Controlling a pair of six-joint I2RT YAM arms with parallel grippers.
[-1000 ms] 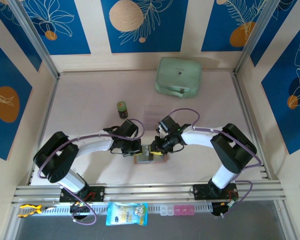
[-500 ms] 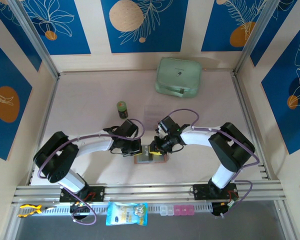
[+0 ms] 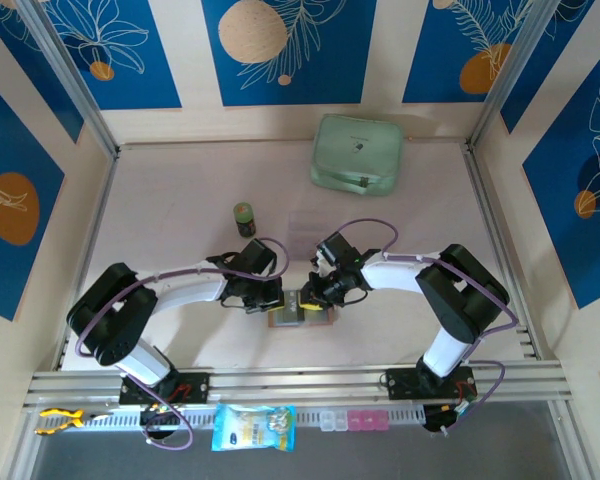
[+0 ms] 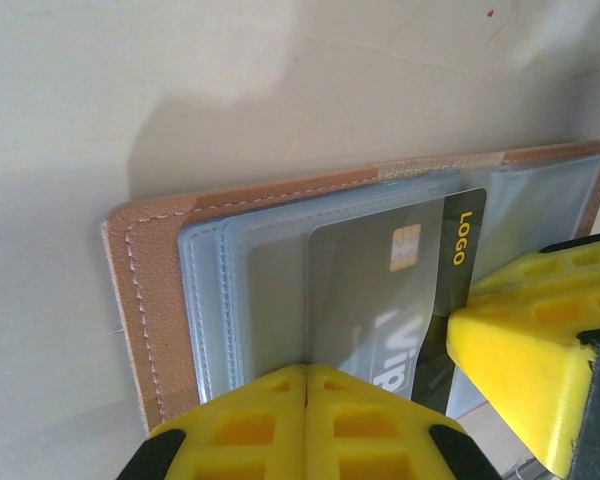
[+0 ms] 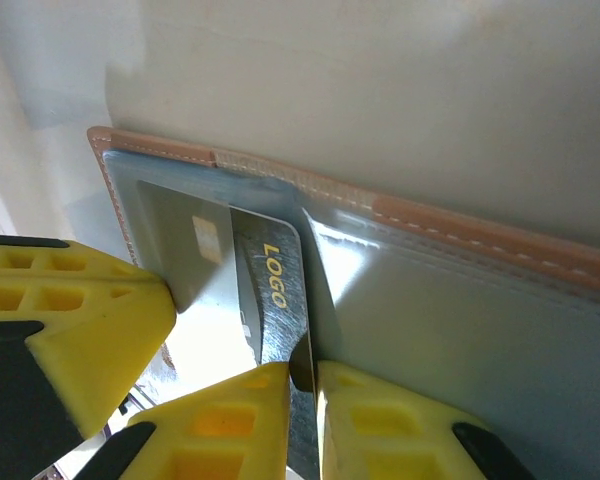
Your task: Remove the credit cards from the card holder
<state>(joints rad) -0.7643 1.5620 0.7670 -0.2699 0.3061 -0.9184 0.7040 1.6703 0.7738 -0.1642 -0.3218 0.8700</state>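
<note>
The tan card holder (image 3: 302, 319) lies open on the table near the front edge, between both grippers. Its stitched border (image 4: 145, 270) frames clear grey pockets. A dark credit card (image 4: 462, 290) printed "LOGO" sticks partly out of a pocket. My left gripper (image 4: 306, 368) is shut, its tips pressing down on the pocket sheet over the card. My right gripper (image 5: 302, 372) is partly open around the exposed edge of the credit card (image 5: 275, 295), with the card holder's border (image 5: 460, 235) behind it. In the top view the left gripper (image 3: 268, 303) and right gripper (image 3: 315, 297) nearly meet.
A mint-green case (image 3: 357, 152) sits at the back of the table. A small dark bottle with a green cap (image 3: 244, 218) stands behind the left arm. A blue packet (image 3: 253, 427) and small pill boxes (image 3: 355, 420) lie on the front rail.
</note>
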